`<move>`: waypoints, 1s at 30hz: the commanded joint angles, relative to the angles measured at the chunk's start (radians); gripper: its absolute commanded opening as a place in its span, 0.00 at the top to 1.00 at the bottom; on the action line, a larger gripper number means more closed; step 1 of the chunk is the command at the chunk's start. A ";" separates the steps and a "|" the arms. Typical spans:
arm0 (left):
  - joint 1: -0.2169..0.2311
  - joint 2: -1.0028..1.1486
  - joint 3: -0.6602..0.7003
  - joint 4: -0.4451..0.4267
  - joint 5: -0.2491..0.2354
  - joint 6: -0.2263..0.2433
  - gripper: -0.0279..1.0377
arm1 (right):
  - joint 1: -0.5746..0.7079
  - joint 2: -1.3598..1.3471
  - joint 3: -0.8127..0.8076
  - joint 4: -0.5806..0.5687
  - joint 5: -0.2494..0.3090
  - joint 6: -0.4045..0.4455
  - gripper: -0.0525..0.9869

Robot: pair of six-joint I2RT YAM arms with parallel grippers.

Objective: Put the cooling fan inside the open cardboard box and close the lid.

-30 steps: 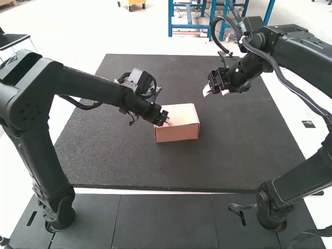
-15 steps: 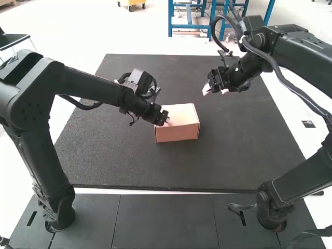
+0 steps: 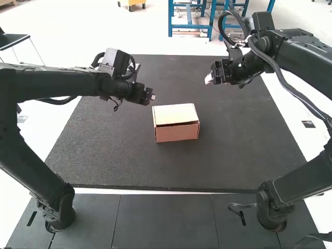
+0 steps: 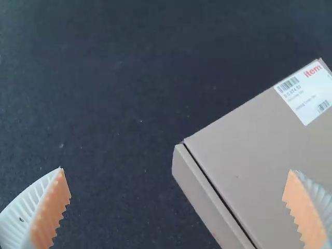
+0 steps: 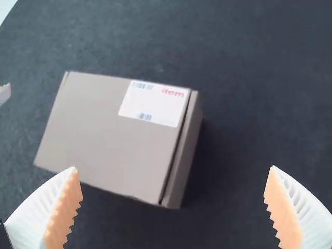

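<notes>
– Surface first: what covers the table?
– Dark, grainy mat [image 3: 233, 145], laid flat over a white tabletop [image 3: 311, 150], with black panels along the near edge.
– Position of the cardboard box?
– Cardboard box [image 3: 176, 122] stands on its base near the middle of the mat. It touches neither arm.
– Condition of the lid?
– Lid [image 5: 104, 140] is down but sits slightly raised along the near wall, with a narrow seam along one end. A white label [image 5: 154, 102] is stuck on the lid toward one corner. Whatever is inside is hidden under the lid and cannot be told.
– Left arm?
– Left gripper [image 3: 147, 97] hangs above the mat, just beyond the box's far left corner and clear of it. In the left wrist view that corner of the box lies below. Left fingers [image 4: 44, 207] are white and ribbed with orange pads. They are spread wide with nothing grasped.
– Right arm?
– Right gripper [image 3: 210, 79] hangs over the far right part of the mat, well apart from the box. In the right wrist view the whole lid lies below it. Right fingers [image 5: 59, 207] are of the same white, ribbed kind, released wide and empty.
– Anything between the two grippers?
– Bare mat, and nearer the camera, the box.
</notes>
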 commanded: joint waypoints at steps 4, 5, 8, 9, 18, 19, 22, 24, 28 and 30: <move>0.029 -0.124 -0.039 -0.020 -0.013 -0.019 0.07 | -0.033 -0.087 -0.059 0.130 0.074 0.028 0.09; 0.037 -0.145 -0.048 -0.036 -0.013 -0.020 0.07 | -0.037 -0.099 -0.077 0.153 0.079 0.027 0.08; 0.075 -0.228 -0.088 -0.030 -0.013 -0.017 0.07 | -0.053 -0.147 -0.136 0.237 0.089 0.028 0.08; 0.093 -0.256 -0.111 -0.010 -0.013 -0.019 0.07 | -0.057 -0.167 -0.162 0.274 0.094 0.030 0.08; 0.245 -0.603 -0.426 0.279 -0.022 0.027 0.07 | -0.063 -0.344 -0.424 0.492 0.171 0.213 0.07; 0.262 -0.623 -0.449 0.274 -0.011 0.027 0.07 | -0.063 -0.355 -0.456 0.504 0.172 0.211 0.07; 0.331 -0.655 -0.505 0.271 0.019 0.015 0.07 | -0.069 -0.381 -0.541 0.560 0.171 0.203 0.08; 0.390 -0.670 -0.547 0.305 0.049 0.014 0.07 | -0.072 -0.395 -0.599 0.612 0.177 0.203 0.08; 0.529 -0.672 -0.625 0.437 0.135 0.017 0.07 | -0.089 -0.450 -0.716 0.759 0.215 0.183 0.08; 0.592 -0.673 -0.656 0.489 0.182 0.017 0.07 | -0.095 -0.483 -0.762 0.805 0.217 0.183 0.07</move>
